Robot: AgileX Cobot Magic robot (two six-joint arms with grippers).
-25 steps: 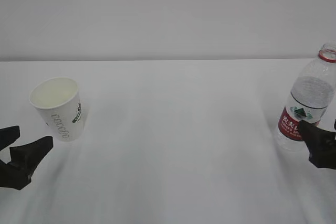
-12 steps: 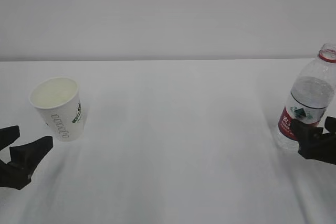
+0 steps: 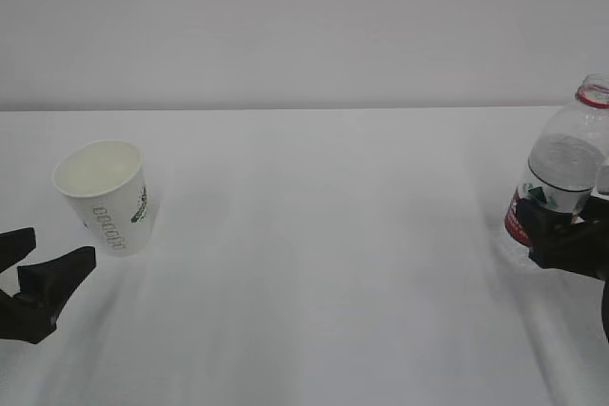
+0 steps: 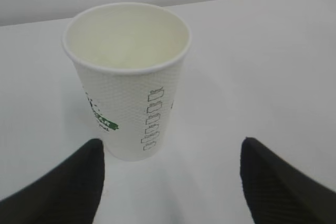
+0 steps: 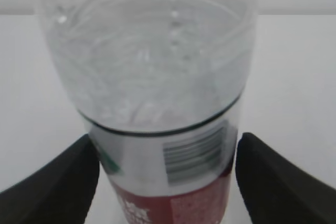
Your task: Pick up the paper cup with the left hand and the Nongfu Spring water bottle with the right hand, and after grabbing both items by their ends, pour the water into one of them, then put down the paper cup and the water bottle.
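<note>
Since the cup (image 4: 128, 77) is light and crushable and the bottle (image 5: 157, 103) slick, both wide-spread grippers (image 4: 170, 182) (image 5: 165, 182) should probably squeeze gently, low down.

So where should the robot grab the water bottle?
Probably low down, around the red label of the bottle. It stands upright with no cap, so coming in level from the front keeps it from tipping. The right gripper is already open with a finger on each side there, and the straight walls at the label suit a squeeze.
</note>
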